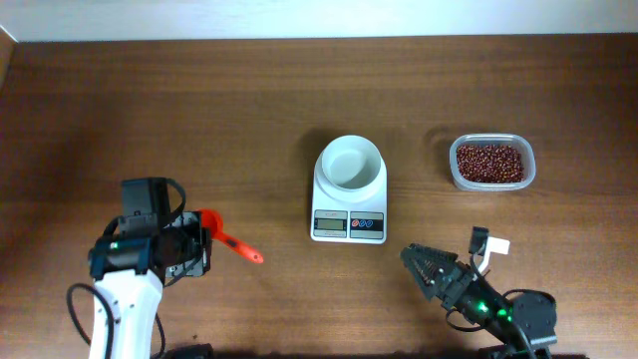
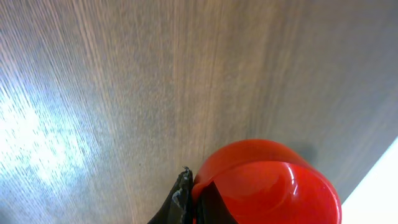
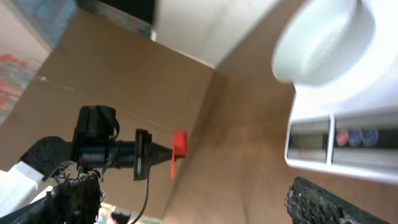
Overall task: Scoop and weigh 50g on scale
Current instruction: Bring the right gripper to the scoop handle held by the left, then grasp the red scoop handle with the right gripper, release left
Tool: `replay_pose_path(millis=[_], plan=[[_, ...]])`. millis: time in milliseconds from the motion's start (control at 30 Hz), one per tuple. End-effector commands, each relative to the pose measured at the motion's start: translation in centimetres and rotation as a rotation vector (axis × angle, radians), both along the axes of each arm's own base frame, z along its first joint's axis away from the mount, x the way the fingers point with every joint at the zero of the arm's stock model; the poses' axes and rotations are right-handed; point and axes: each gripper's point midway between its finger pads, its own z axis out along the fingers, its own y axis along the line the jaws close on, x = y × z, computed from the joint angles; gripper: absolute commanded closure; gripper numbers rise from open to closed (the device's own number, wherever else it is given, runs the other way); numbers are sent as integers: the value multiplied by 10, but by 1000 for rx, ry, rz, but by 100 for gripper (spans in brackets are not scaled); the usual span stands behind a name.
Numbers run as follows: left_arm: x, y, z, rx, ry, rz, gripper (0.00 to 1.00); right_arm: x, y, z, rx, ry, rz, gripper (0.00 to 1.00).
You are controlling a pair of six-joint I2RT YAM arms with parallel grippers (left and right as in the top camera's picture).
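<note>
left end effector (image 1: 199, 239) closed on red plastic scoop (image 1: 211, 221); right end effector (image 1: 424, 263) open, empty. white rectangular digital scale (image 1: 349, 225) sits at tabletop (image 1: 199, 100) centre. risk: scoop may twist in grip, spilling beside scale.

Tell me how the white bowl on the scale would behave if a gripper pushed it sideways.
The bowl looks empty and thin-walled, so it is probably light and may slide off the scale. Its glossy surface could be slippery. Being wide and round, it seems unlikely to tip.
</note>
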Motion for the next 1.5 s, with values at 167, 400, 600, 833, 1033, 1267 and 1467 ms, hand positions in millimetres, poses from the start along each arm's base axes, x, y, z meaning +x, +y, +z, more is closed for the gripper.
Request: replay_pose_path(millis=[167,400,600,833,1033,1267,1467], plan=[[2,-16,-3,-111,21,-8,100,12,27,68,-61,11,212,4],[3,-28,1,-201,33,50,100,26,83,47,-126,167,389,1],[1,-45,3,-270,69,99,100,17,152,19,-147,197,470,1],[-8,-71,2,-327,152,181,100,14,189,-3,-146,216,465,24],[-14,-86,2,-325,169,136,100,31,188,-14,-170,236,333,33],[-20,-99,0,-298,182,88,100,31,188,-14,-171,237,331,44],[-16,-108,2,-283,149,46,100,29,189,-14,-172,236,338,56]])
